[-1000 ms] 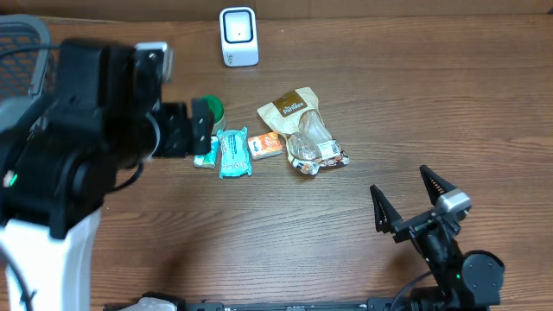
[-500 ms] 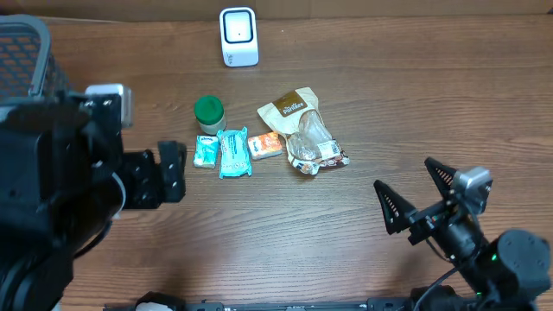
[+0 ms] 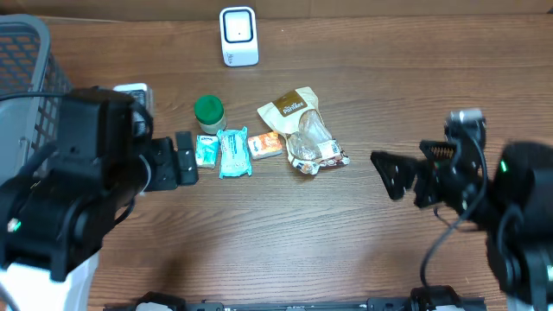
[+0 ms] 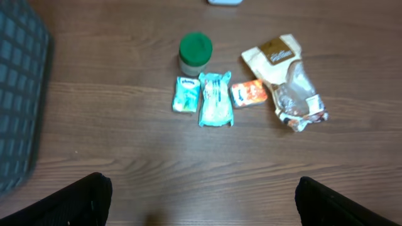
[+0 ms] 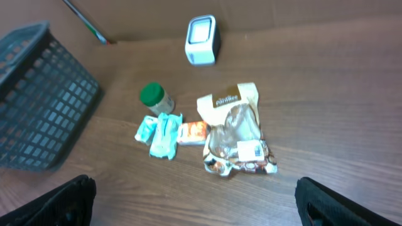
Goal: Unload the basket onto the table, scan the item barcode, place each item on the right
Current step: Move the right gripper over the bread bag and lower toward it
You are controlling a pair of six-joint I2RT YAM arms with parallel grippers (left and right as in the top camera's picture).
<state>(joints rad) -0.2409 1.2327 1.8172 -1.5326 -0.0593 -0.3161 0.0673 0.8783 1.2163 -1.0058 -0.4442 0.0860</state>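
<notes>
- Nearest the robot, the left gripper hangs over the left part of the wooden table. Its jaws are spread wide with nothing between them. In the left wrist view its dark fingers sit in the bottom corners, with bare wood between.
- The right gripper is on the right side, well apart from the goods. Its jaws are also wide and empty, pointing toward the middle of the table.
- Further out, at mid-table, the items to scan lie in a loose row, and neither gripper touches any of them.
- At the row's left end is a small teal tissue pack. A longer teal wrapper lies just beside it, and an orange packet comes next.
- On the right end lies a clear bag of snacks with a white label; the print on it is too small to read.
- The tan part is the top of the same bag.
- A green-lidded jar stands upright behind the tissue pack.
- Farthest back, the white scanner stands near the table's far edge, well apart from the row.
- A dark mesh basket fills the far left corner.
</notes>
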